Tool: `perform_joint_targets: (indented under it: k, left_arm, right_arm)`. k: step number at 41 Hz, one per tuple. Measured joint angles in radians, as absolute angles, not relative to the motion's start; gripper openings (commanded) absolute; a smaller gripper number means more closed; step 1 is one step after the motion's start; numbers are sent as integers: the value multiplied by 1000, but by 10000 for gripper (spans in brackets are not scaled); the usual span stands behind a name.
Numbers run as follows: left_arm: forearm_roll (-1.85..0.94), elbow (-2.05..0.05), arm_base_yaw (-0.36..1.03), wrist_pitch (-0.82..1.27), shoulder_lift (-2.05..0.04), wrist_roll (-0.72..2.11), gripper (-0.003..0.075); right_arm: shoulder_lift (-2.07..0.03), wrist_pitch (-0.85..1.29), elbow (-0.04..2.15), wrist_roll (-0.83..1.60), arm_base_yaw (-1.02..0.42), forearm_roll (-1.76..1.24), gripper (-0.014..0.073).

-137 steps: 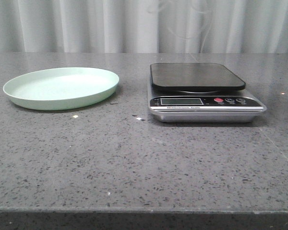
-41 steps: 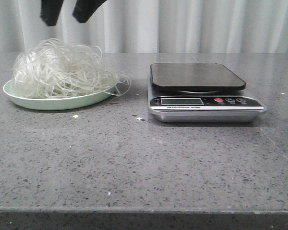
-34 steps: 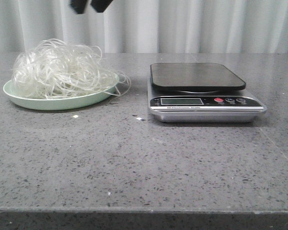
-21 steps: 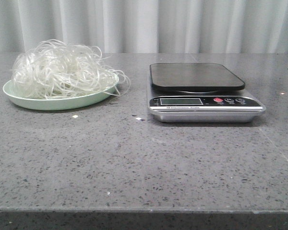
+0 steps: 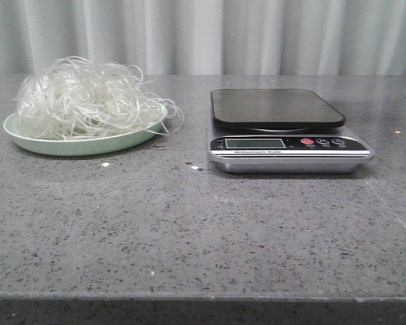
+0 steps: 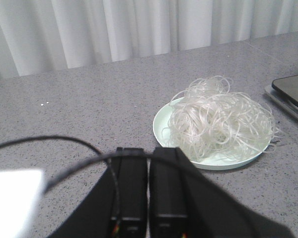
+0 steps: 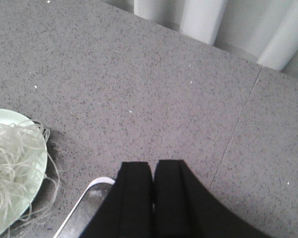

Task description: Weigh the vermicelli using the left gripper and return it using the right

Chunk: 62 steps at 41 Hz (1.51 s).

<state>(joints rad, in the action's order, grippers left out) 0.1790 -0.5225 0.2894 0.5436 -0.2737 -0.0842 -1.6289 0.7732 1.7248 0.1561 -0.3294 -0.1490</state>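
A: Left wrist view: the black left gripper is hovering with fingers pressed together, nothing held. Ahead of it, the fluffy tangle of whitish translucent vermicelli is sitting on the pale green round plate.

B: Toward the worktop's left edge, so the left arm is nearer; the black-topped silver scale is lying well right. The black right gripper is also hanging closed. The scale's lettering is looking too small to read.

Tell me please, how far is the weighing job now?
Judged from the layout, either finished or not begun: the vermicelli lies heaped on the green plate, and the scale platform is bare. Nothing is in hand: the left gripper and right gripper are both shut, holding nothing. No step shows as under way.
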Motion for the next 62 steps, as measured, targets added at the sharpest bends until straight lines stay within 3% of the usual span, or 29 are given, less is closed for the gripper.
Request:
perform_joint_targets:
  k: [17, 35, 46, 62]
  left_arm:
    - [179, -523, 289, 544, -274, -84, 137]
    - [179, -523, 289, 544, -274, -84, 137]
    - [179, -523, 289, 544, -274, -84, 137]
    - [179, -523, 289, 544, -274, -84, 137]
  right_arm:
    - [-1155, 292, 1002, 156, -279, -149, 152]
    - [-610, 107, 494, 151, -160, -149, 151]
    - [-409, 58, 308, 151, -158, -151, 151]
    - [-395, 34, 281, 149, -158, -151, 151]
